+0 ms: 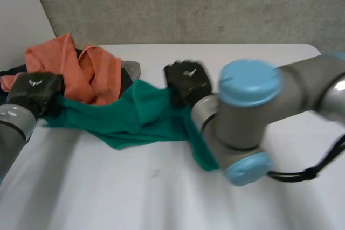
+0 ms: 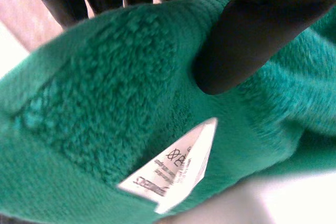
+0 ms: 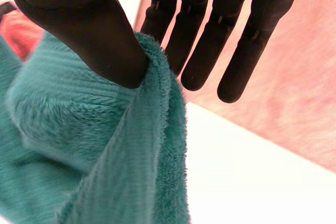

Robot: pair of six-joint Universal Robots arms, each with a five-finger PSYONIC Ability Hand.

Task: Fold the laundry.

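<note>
Pinched by the left robot hand at frame left and the right robot hand at centre, the green towel is best pulled taut before being laid flat.

Black left hand, right hand; grey arms, light-blue caps

Bright, even light, perhaps from overhead.
</note>
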